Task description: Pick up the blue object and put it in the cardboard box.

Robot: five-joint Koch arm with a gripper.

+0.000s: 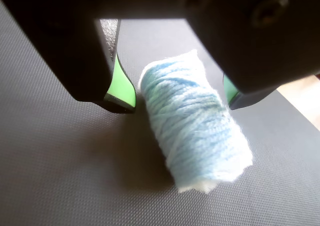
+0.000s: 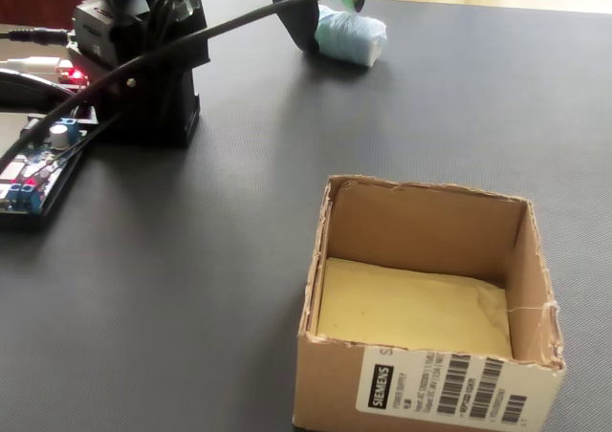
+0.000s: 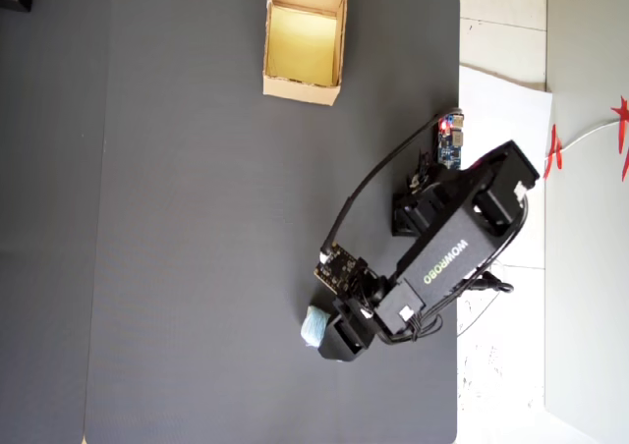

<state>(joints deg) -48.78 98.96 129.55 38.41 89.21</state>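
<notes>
The blue object (image 1: 192, 121) is a pale blue roll of yarn-like cloth lying on the dark mat. In the wrist view my gripper (image 1: 177, 98) is open, one green-padded finger (image 1: 122, 83) on each side of the roll's far end, with small gaps on both sides. The fixed view shows the blue object (image 2: 351, 36) at the far edge under the arm. From overhead, the blue object (image 3: 314, 326) peeks out left of the gripper (image 3: 329, 334). The cardboard box (image 2: 521, 260) stands empty near the front, and at the top of the overhead view the cardboard box (image 3: 303, 88) lies far from the arm.
The arm's black base (image 2: 143, 64) and a circuit board with lit LEDs (image 2: 38, 169) stand at the left of the fixed view. A cable (image 2: 191, 40) runs toward the gripper. The mat's right edge (image 3: 459, 120) borders white paper.
</notes>
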